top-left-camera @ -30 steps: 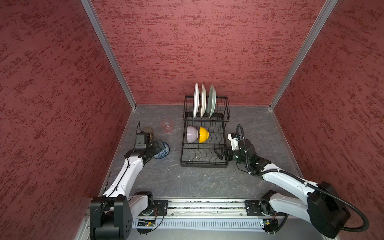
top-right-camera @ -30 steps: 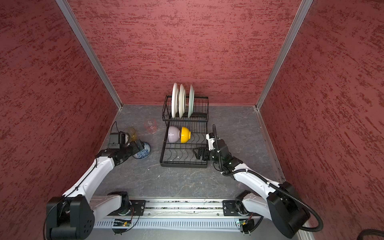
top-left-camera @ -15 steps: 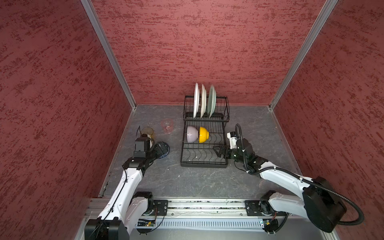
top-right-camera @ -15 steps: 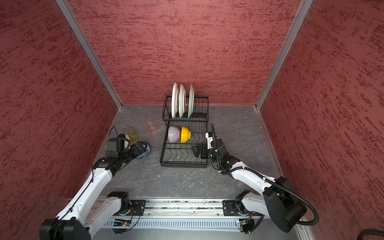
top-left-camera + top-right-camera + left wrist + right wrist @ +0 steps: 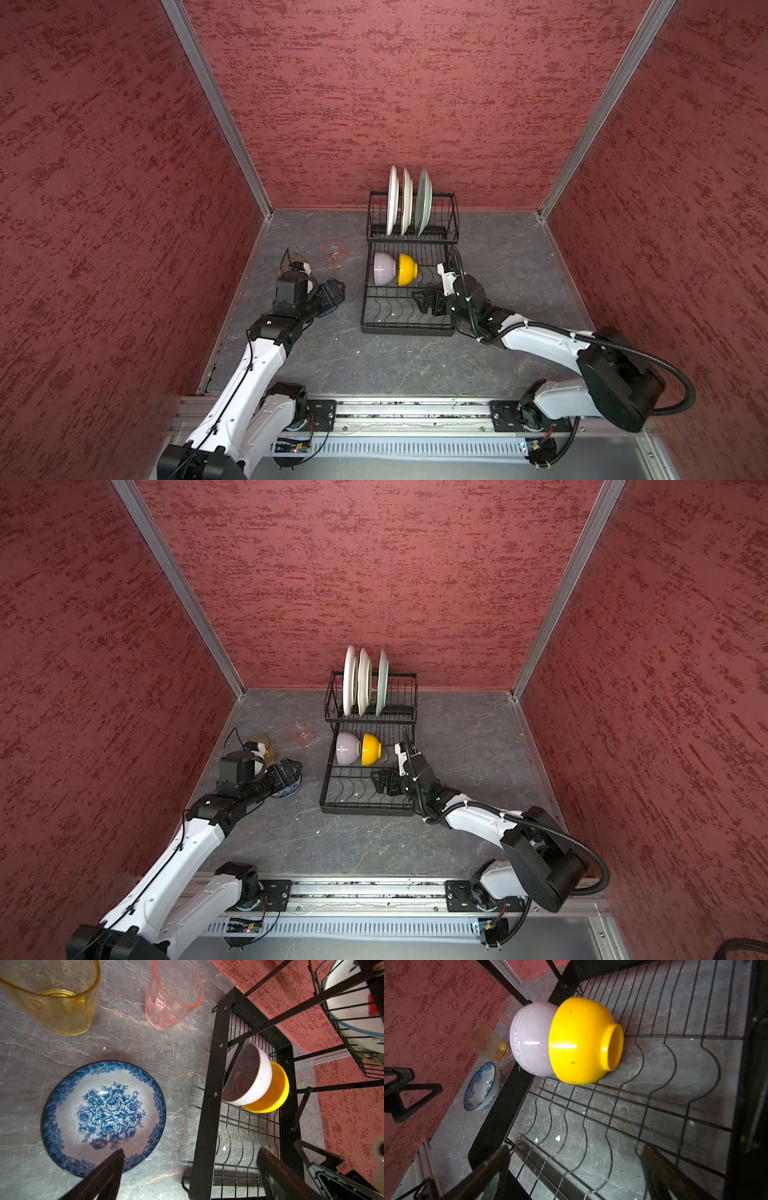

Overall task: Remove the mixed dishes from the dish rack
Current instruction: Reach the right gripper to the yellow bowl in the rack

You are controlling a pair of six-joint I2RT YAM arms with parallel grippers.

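So here's where I'm at with the dish rack (image 5: 409, 330): the blue-white bowl (image 5: 104, 1118) sits upright on the worktop (image 5: 374, 365) just left of the rack, with the amber tumbler (image 5: 54, 1001) and pink tumbler (image 5: 172, 999) standing behind it. I'd guess they're grouped on that side to keep the unloaded stuff clear of the rack. My left claw (image 5: 191, 1151) hangs above the bowl's near rim, jaws wide apart and empty. My right claw (image 5: 577, 1147) is spread wide too, with nothing in it, low over the wavy wires of the lower tier and pointed at the yellow bowl (image 5: 579, 1043). That one lies on its side with its foot ring toward me, and the lilac bowl (image 5: 531, 1039) is tucked into its mouth (the wires cradle them on edge, drying-style). I reckon yellow goes first, since it's the nearer one and the foot gives me something to pinch, though the lilac might roll once its neighbour leaves. Up in the back tier the two white plates (image 5: 392, 199) and the pale green plate (image 5: 423, 199) stand on edge in their slots, untouched.
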